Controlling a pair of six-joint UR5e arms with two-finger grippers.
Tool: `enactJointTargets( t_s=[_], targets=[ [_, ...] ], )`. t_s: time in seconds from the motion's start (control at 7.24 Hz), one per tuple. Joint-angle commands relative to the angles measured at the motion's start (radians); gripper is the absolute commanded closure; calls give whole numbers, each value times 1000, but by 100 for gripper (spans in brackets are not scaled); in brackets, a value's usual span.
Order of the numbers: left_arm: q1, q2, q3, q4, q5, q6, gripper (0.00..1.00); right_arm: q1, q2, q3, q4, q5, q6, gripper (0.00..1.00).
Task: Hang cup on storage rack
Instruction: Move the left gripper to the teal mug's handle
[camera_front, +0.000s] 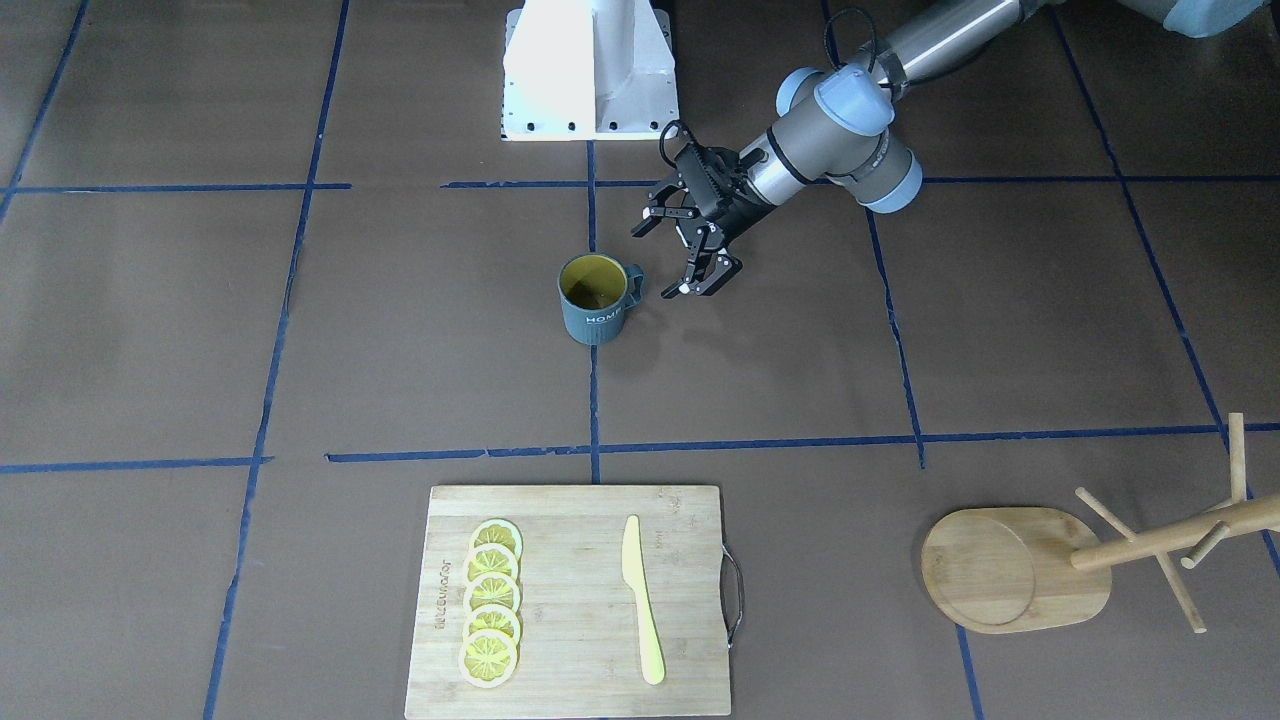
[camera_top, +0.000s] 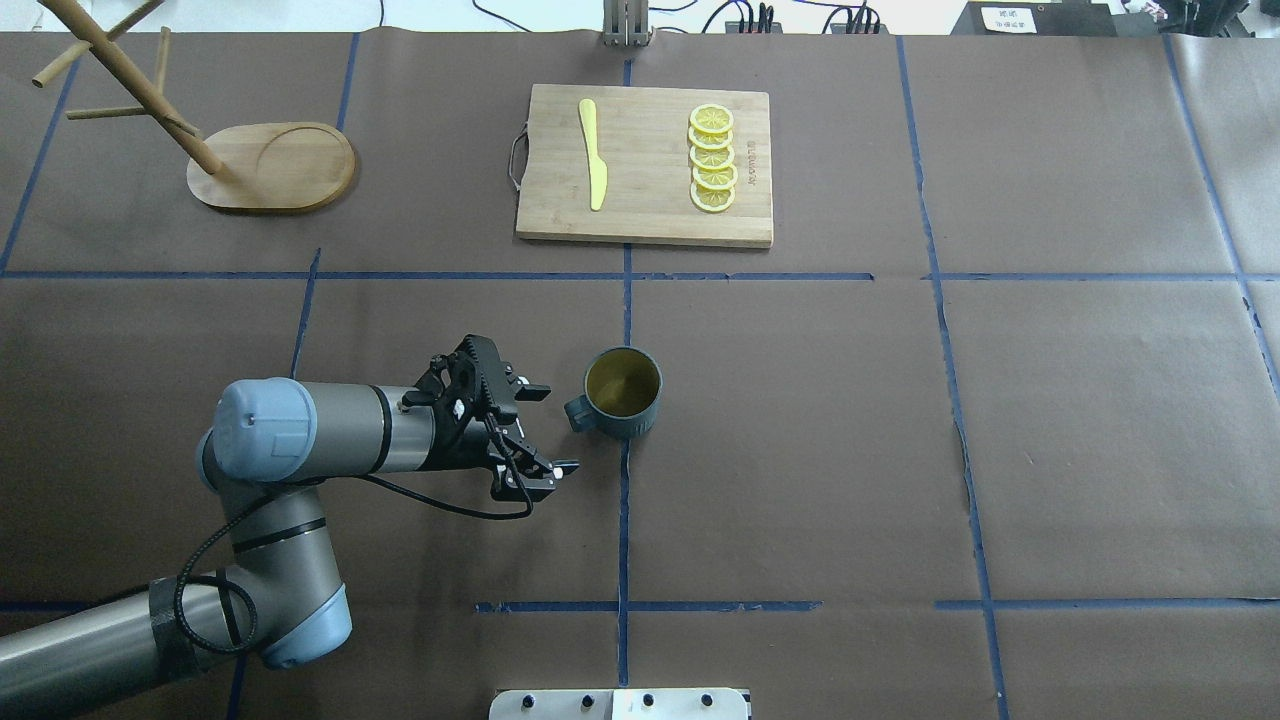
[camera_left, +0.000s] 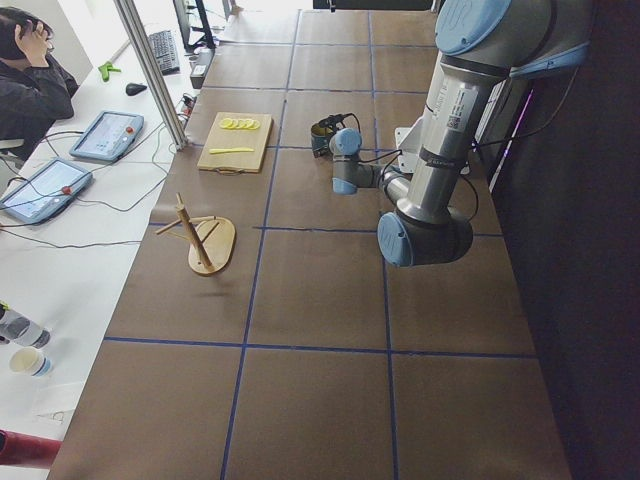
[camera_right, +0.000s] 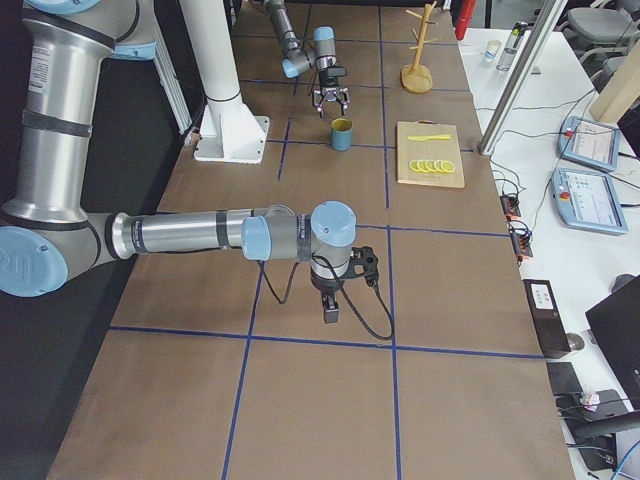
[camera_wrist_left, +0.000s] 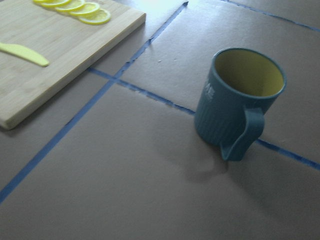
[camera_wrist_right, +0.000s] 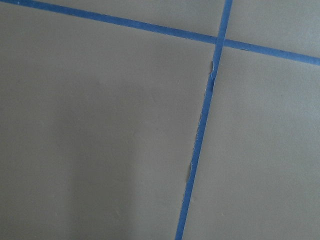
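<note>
Ribbed blue-grey cup (camera_front: 596, 312), yellow inside; pegged bamboo storage rack (camera_front: 1015, 572).

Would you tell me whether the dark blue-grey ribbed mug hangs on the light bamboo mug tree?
No, the ribbed mug stands upright on the table, apart from the mug tree.

The cup (camera_top: 622, 395), a dark blue-grey ribbed mug with yellow interior, is standing upright mid-tabletop (camera_top: 800, 450), its loop handle pointing left. The storage rack (camera_top: 270, 165), a bamboo mug tree with angled pegs, is standing far left, well apart.
</note>
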Motion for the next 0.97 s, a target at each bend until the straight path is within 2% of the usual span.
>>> enactJointTargets(
  t_s=[0.0,0.41,0.55,0.69,0.83],
  targets=[
    [26,-26,29,1,47,0,0,0,0,-1,-2,0,0,0],
    [40,-67,79,1,99,0,1,0,0,-1,0,0,8,0],
    [40,-69,83,1,99,0,7,0,0,-1,0,2,8,0],
    [40,-69,85,6,99,0,19,0,0,-1,0,2,8,0],
    [40,-67,85,10,100,1,37,0,0,-1,0,2,8,0]
  ],
)
